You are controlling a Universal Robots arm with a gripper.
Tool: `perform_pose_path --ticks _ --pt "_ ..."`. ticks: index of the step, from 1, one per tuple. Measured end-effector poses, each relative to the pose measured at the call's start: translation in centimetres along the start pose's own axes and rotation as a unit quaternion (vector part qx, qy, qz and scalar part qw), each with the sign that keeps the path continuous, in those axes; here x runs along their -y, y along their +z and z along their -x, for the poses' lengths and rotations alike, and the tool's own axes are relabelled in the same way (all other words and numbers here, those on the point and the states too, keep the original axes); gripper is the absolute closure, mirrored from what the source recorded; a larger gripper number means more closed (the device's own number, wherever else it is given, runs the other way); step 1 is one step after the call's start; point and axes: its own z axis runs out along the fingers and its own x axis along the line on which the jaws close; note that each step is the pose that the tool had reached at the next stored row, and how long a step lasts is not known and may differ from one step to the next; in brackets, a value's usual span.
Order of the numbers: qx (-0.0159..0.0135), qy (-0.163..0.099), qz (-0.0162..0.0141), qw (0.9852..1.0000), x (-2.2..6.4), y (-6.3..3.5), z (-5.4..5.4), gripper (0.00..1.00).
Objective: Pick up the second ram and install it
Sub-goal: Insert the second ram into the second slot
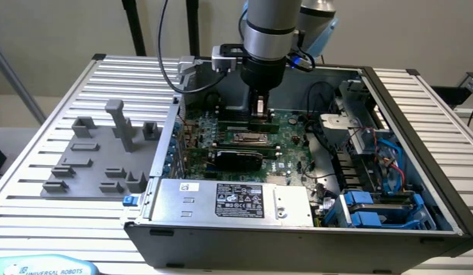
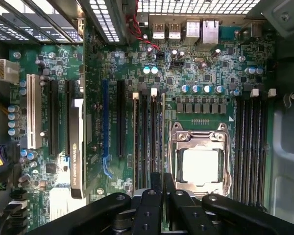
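My gripper (image 1: 259,113) hangs low inside the open computer case, just above the green motherboard (image 1: 286,137). In the wrist view its black fingers (image 2: 152,200) are pressed close together. The second ram (image 2: 162,132) shows edge-on between them as a thin pale strip. It runs along the bank of memory slots (image 2: 147,142) beside the CPU socket (image 2: 201,164), in line with the slot nearest the socket. I cannot tell whether the stick touches the slot or hangs just above it. Another thin strip (image 2: 135,142) stands in a slot of the same bank.
A second bank of memory slots (image 2: 250,147) lies on the other side of the socket. A graphics card (image 2: 77,147) stands in the expansion slots. The power supply (image 1: 229,200) fills the case front. Grey fixture blocks (image 1: 99,160) sit on the table at the exterior view's left.
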Motion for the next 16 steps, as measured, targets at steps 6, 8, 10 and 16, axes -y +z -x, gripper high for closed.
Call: perform_pose_path --ticks 6,8,10,16 --pt "0.0001 0.0 0.0 1.0 0.02 1.1 -0.2 0.87" --pt "0.0004 0.0 -0.0001 1.0 0.03 1.46 -0.2 0.87" --pt "0.0013 0.001 0.0 1.0 0.03 1.82 -0.3 0.87" --pt "0.0063 0.012 -0.0001 0.9999 0.05 2.83 -0.4 0.87"
